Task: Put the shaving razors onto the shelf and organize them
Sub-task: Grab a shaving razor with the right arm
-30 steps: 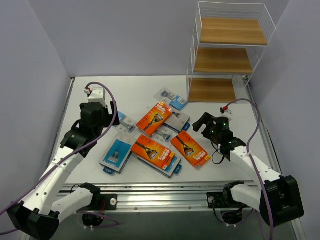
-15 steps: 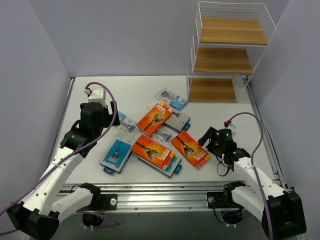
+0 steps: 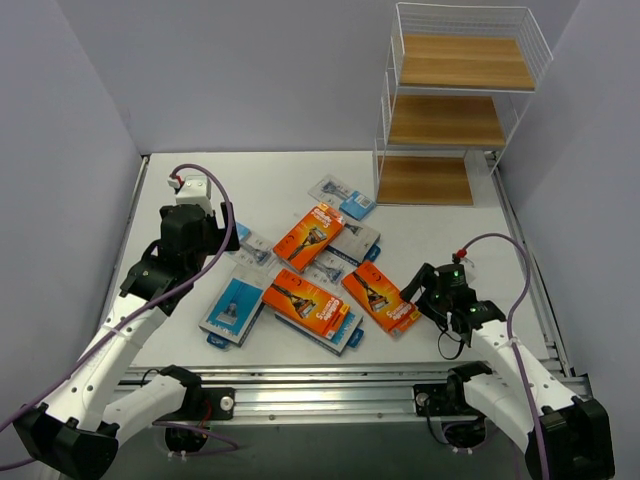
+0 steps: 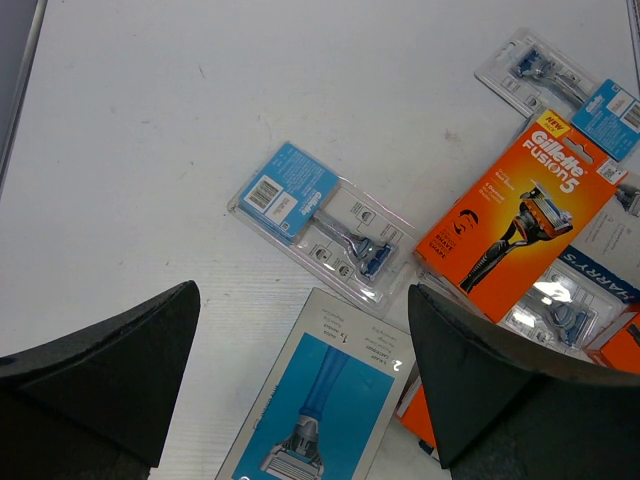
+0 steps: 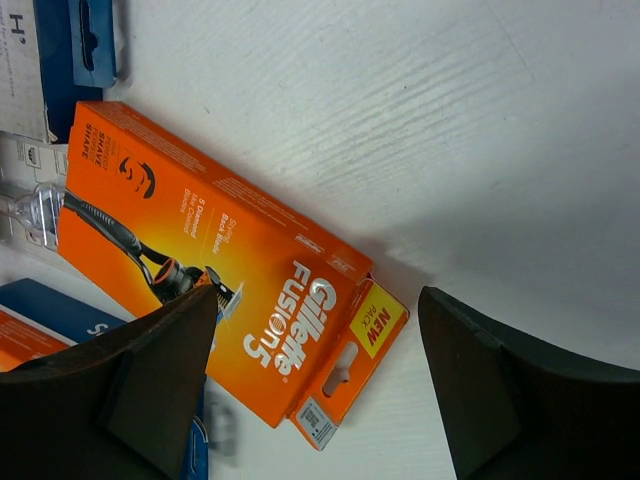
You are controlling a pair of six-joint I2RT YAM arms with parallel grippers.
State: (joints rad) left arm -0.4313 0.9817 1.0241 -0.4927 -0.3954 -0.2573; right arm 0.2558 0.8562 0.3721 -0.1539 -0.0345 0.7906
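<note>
Several shaving razors lie in a loose pile mid-table: orange boxes (image 3: 308,237) (image 3: 306,303), a blue-and-grey box (image 3: 233,308) and clear blister packs (image 3: 342,196). The shelf (image 3: 465,110), white wire with three wooden tiers, stands at the far right with nothing on it. My right gripper (image 3: 415,285) (image 5: 318,295) is open, low over the hang-tab end of the rightmost orange box (image 3: 380,297) (image 5: 230,280), one finger on each side. My left gripper (image 3: 215,240) (image 4: 300,295) hovers open above the blue-and-grey box (image 4: 320,410) and a blister pack (image 4: 320,225), holding nothing.
The white table (image 3: 250,185) is walled in by grey panels on the left, back and right. A metal rail (image 3: 330,385) runs along the near edge by the arm bases. The shelf's lowest tier (image 3: 425,180) opens toward the pile.
My right arm has drawn back toward the near edge and come down over the rightmost orange box, its jaws narrowing slightly. The left arm and the packs have not moved.
</note>
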